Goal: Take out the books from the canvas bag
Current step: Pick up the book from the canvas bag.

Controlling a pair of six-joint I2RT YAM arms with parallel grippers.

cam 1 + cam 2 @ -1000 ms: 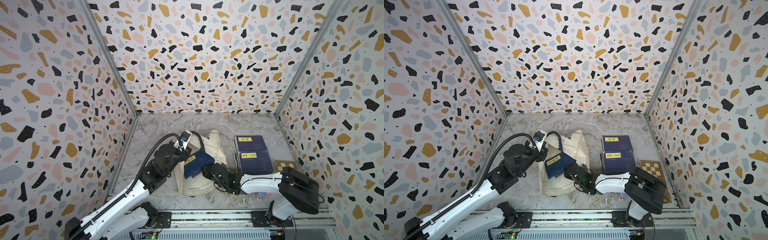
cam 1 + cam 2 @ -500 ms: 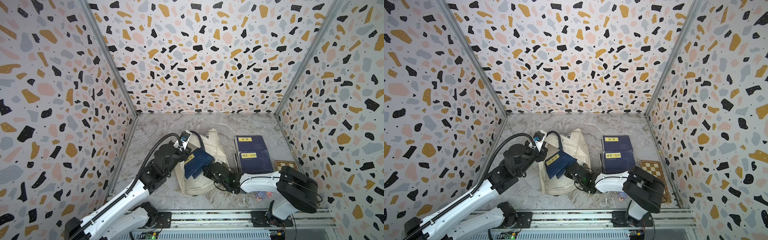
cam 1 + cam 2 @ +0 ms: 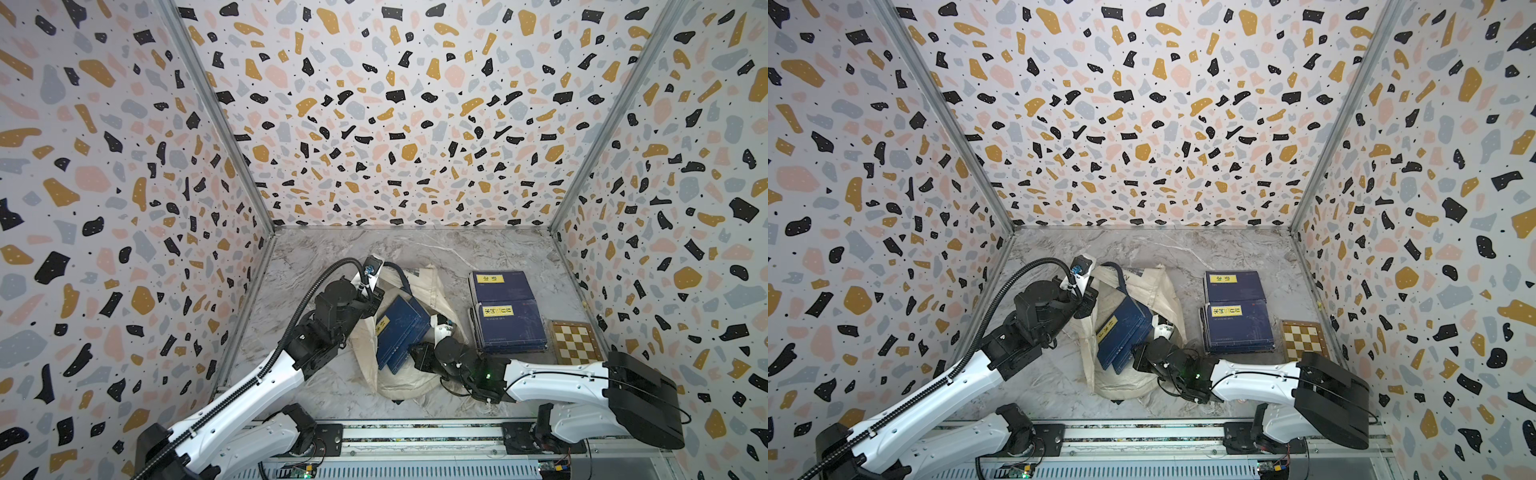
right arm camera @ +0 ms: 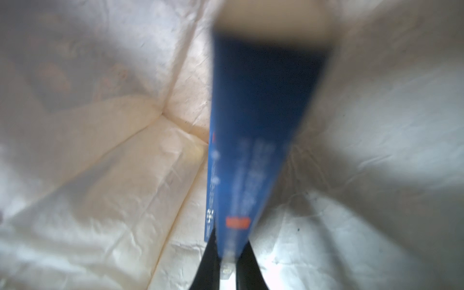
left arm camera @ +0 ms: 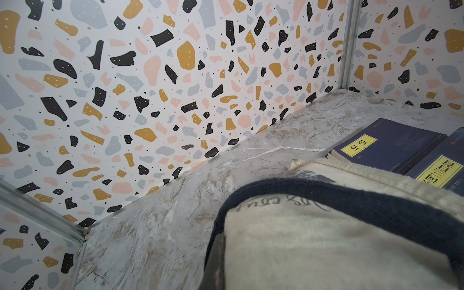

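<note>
Right pincer [image 4: 227, 251] pinches navy book [image 4: 251, 113] by its edge, inside canvas bag [image 4: 100, 188]

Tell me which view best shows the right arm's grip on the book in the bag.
Right wrist view: the book sits edge-on between the two dark fingers, inside the bag, though blurred. In both top views its cover shows, but the right arm hides the contact. Left wrist view misses it.
</note>
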